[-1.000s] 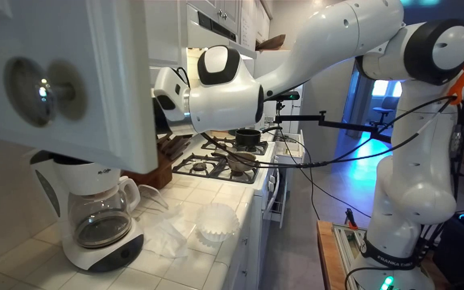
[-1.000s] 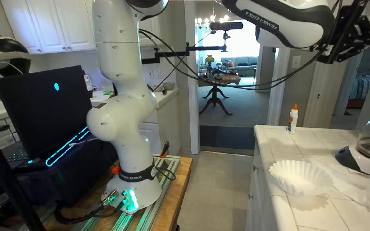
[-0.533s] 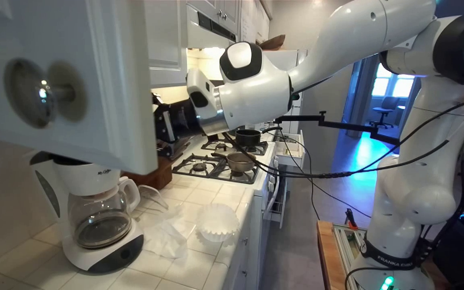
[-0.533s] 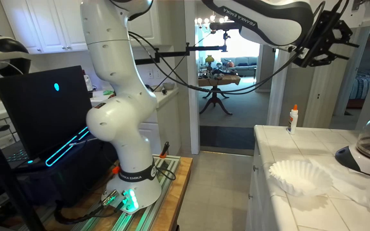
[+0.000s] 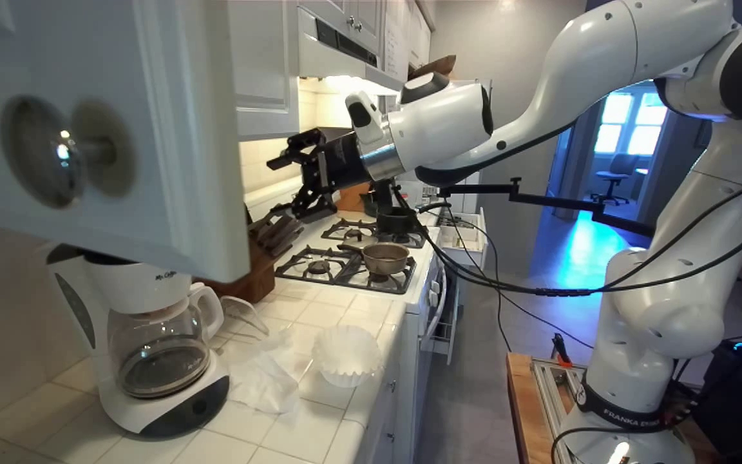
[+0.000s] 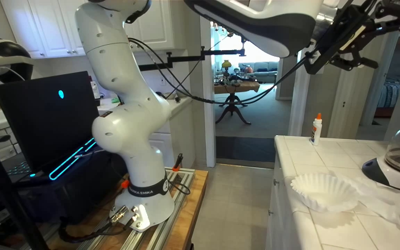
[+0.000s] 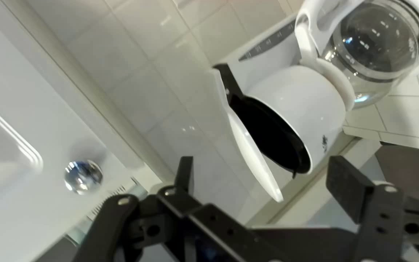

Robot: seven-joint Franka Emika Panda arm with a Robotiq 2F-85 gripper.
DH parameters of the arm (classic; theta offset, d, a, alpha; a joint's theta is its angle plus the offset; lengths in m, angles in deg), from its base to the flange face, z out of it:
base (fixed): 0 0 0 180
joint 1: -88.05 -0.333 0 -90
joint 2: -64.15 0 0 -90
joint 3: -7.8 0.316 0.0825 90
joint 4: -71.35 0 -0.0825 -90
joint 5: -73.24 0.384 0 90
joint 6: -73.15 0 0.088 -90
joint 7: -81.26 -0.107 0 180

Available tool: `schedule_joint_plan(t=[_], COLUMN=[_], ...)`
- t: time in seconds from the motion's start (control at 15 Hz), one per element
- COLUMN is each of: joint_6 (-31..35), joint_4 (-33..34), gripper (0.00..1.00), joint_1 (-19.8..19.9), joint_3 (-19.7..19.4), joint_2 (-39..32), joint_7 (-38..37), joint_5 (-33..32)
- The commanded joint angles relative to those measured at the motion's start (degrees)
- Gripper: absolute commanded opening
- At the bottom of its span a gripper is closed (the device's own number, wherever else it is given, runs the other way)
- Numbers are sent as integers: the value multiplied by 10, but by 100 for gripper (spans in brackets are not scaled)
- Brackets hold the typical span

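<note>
My gripper (image 5: 279, 188) hangs in the air with its fingers wide apart and nothing between them; it also shows in an exterior view at the upper right as the black gripper (image 6: 396, 48). In the wrist view the dark finger pads (image 7: 347, 189) stand in front of a white coffee maker (image 7: 300, 105). Its lid (image 7: 249, 149) is raised, baring the black basket cavity (image 7: 267, 131); pads and lid appear apart. The glass carafe (image 5: 158, 357) sits in the machine. A white fluted paper filter (image 5: 347, 357) lies on the tiled counter beside a crumpled clear bag (image 5: 265, 380).
A white cabinet door (image 5: 197, 129) with a round knob (image 7: 83, 176) juts over the coffee maker. Behind are a knife block (image 5: 261, 258) and a stove with a pan (image 5: 386, 258). A glue bottle (image 6: 316, 130) stands at a counter edge.
My gripper has drawn back from behind the cabinet door, away from the coffee maker, and the wrist has turned. Its fingers, close together a second ago, have spread wide.
</note>
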Motion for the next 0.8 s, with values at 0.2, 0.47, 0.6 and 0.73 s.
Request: schedule_joint_plan(t=[0.2,0.47,0.6,0.73], joint_6=[-8,-21,-21,-21], joint_4=[-63,-85,-85,-85], gripper=[100,100,100,100], joint_1=[12,13,13,13], joint_3=[-39,-37,-36,-36], joint_2=[15,20,21,22], joint_7=[34,34,34,34], joint_5=[124,155,158,159])
